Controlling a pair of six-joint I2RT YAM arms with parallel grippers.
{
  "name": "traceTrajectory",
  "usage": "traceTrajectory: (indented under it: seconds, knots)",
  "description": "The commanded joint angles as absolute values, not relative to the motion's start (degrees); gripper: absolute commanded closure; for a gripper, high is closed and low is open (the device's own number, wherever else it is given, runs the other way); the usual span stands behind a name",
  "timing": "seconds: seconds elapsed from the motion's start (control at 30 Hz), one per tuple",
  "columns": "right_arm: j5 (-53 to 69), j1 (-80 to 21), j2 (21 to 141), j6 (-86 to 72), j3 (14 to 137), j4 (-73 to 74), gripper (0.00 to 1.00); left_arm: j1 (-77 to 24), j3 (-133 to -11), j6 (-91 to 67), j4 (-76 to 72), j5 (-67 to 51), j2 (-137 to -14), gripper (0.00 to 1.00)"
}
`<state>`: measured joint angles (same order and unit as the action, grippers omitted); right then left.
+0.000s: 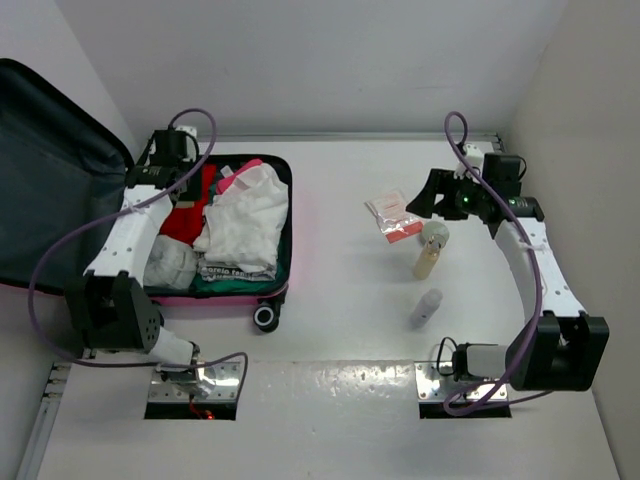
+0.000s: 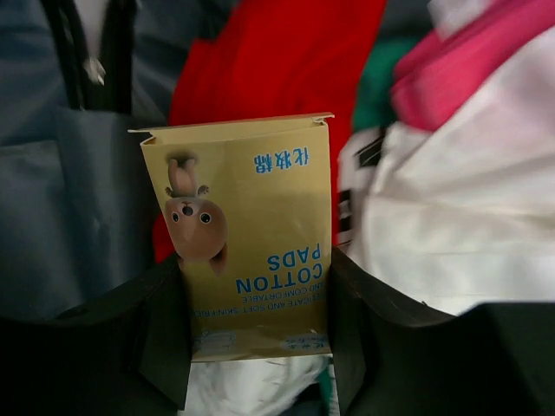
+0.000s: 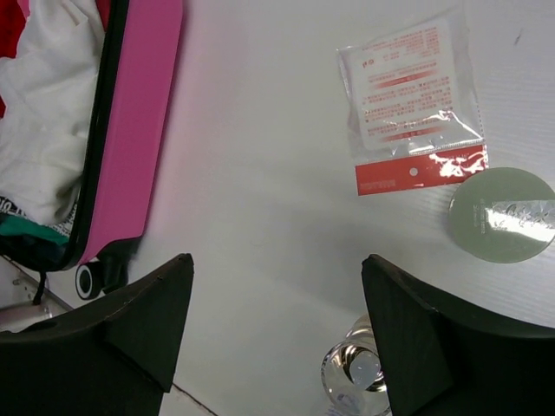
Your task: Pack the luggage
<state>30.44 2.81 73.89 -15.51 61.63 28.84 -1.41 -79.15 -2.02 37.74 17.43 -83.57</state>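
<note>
The luggage (image 3: 139,113) lies open at the left of the worktop (image 1: 340,330). Its long axis runs near to far, and a black wheel (image 1: 265,317) points toward the near edge. The dark-lined lid (image 1: 50,170) is thrown open to the left, by the side wall.

The open half is heaped with clothes: a white garment (image 1: 245,215) on the right and a red garment (image 1: 185,215) on the left.

My left gripper (image 2: 256,338) hangs over the far left corner of that half. It is closed to a narrow span on a yellow cotton pads box (image 2: 247,234), one finger flat on each side. The box stands above the red cloth, and I cannot tell whether it touches it.

My right gripper (image 3: 277,321) hovers over bare worktop right of the luggage, spread wide and holding nothing.

Near it lie a clear sachet (image 3: 408,95) with a red strip, a pale-capped bottle (image 3: 501,215) and a small clear bottle (image 3: 355,368). They sit close together but apart.

A broad bare lane separates the luggage's pink side from these items.
</note>
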Motion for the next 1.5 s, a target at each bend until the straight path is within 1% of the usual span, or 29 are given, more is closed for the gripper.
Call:
traceTrajectory:
  seconds: [0.0, 0.07, 0.13, 0.17, 0.2, 0.23, 0.3, 0.33, 0.37, 0.43, 0.5, 0.53, 0.6, 0.63, 0.7, 0.77, 0.8, 0.83, 0.87, 0.9, 1.0, 1.07, 1.1, 1.17, 1.2, 1.3, 1.43, 1.47]
  knots:
    - [30.3, 2.5, 74.4, -13.1, 65.0, 28.6, 0.22, 2.4, -76.4, 7.5, 34.4, 11.5, -87.1, 0.82]
    - [30.1, 2.5, 74.2, -12.9, 65.6, 29.4, 0.22, 3.7, -76.4, 9.8, 33.1, 10.8, -91.0, 0.78]
    - [29.7, 2.6, 74.1, -11.8, 66.1, 30.1, 0.22, 5.1, -77.1, 10.6, 32.1, 8.9, -92.8, 0.56]
    - [29.6, 2.8, 73.9, -11.5, 66.2, 30.2, 0.22, 5.7, -77.6, 10.6, 32.1, 8.9, -93.6, 0.47]
    - [29.6, 2.9, 73.7, -11.5, 66.4, 31.0, 0.22, 5.7, -78.5, 10.6, 31.2, 7.2, -93.6, 0.3]
    - [29.5, 3.1, 73.7, -11.0, 66.4, 31.5, 0.22, 6.3, -79.5, 10.6, 31.2, 5.7, -94.1, 0.22]
    - [29.5, 3.4, 73.0, -10.6, 66.4, 31.8, 0.21, 6.3, -82.1, 11.2, 31.2, 1.1, -93.6, 0.11]
    - [29.3, 3.7, 72.9, -10.5, 66.3, 32.0, 0.21, 6.3, -85.6, 11.2, 31.2, -1.2, -92.5, 0.04]
    - [29.3, 3.8, 72.2, -10.3, 66.2, 32.2, 0.21, 5.1, -87.3, 11.2, 31.2, -3.3, -91.5, 0.0]
    - [29.2, 5.0, 71.5, -10.4, 65.7, 32.4, 0.2, 2.7, -91.4, 13.7, 31.2, -9.3, -89.5, 0.0]
    - [30.8, 7.4, 70.0, -10.6, 65.0, 32.5, 0.2, 0.1, -92.8, 17.9, 31.8, -17.7, -86.2, 0.0]
    - [31.5, 8.1, 69.0, -10.5, 64.1, 32.4, 0.2, -0.8, -92.3, 18.8, 31.8, -26.9, -85.1, 0.0]
    - [35.6, 11.9, 67.4, -12.2, 62.2, 31.9, 0.21, -5.2, -90.5, 19.6, 30.1, -33.6, -83.5, 0.0]
    - [37.1, 12.9, 66.4, -12.9, 60.7, 32.3, 0.21, -7.0, -89.0, 19.6, 30.1, -39.1, -83.5, 0.0]
    - [37.8, 16.2, 65.3, -13.5, 60.0, 34.2, 0.21, -13.7, -86.9, 22.0, 28.7, -42.8, -84.3, 0.05]
    - [38.7, 19.0, 65.1, -13.7, 59.2, 36.0, 0.21, -18.8, -82.4, 22.9, 24.6, -44.0, -84.3, 0.12]
    - [39.4, 20.7, 64.6, -13.8, 59.2, 37.1, 0.22, -23.2, -80.4, 22.9, 21.7, -44.0, -84.3, 0.14]
    - [39.5, 22.0, 64.0, -13.7, 58.8, 37.7, 0.22, -25.3, -78.2, 22.9, 18.5, -44.0, -84.3, 0.15]
    - [39.6, 23.1, 63.5, -13.6, 58.7, 38.9, 0.22, -27.0, -73.4, 22.9, 14.9, -44.0, -84.3, 0.19]
    - [39.5, 24.2, 63.2, -12.8, 58.7, 39.7, 0.22, -29.9, -71.0, 22.2, 7.3, -44.0, -84.3, 0.21]
    - [38.2, 26.4, 62.2, -12.1, 58.4, 43.8, 0.22, -34.3, -64.8, 24.3, -3.6, -48.0, -86.1, 0.27]
    - [37.3, 28.6, 62.6, -12.2, 58.2, 47.8, 0.26, -35.7, -62.0, 23.7, -9.9, -50.1, -88.1, 0.28]
    - [37.5, 29.1, 62.7, -12.3, 57.9, 48.9, 0.27, -37.2, -62.0, 22.5, -16.0, -50.1, -90.3, 0.3]
    - [38.5, 30.8, 63.0, -12.6, 57.0, 51.6, 0.3, -38.6, -62.7, 20.3, -20.1, -50.1, -93.4, 0.3]
    - [39.0, 30.9, 62.9, -13.3, 56.6, 51.8, 0.32, -39.7, -63.7, 19.4, -23.3, -50.1, -96.8, 0.3]
    - [38.6, 31.7, 62.9, -15.4, 55.5, 52.3, 0.33, -41.8, -66.9, 14.3, -30.6, -49.4, -103.3, 0.31]
    - [35.7, 33.2, 64.8, -16.2, 55.0, 54.0, 0.35, -44.1, -71.5, 8.8, -35.6, -48.8, -108.9, 0.31]
    - [35.1, 34.5, 65.6, -16.1, 55.0, 55.2, 0.36, -44.1, -72.8, 7.7, -36.2, -48.3, -111.0, 0.31]
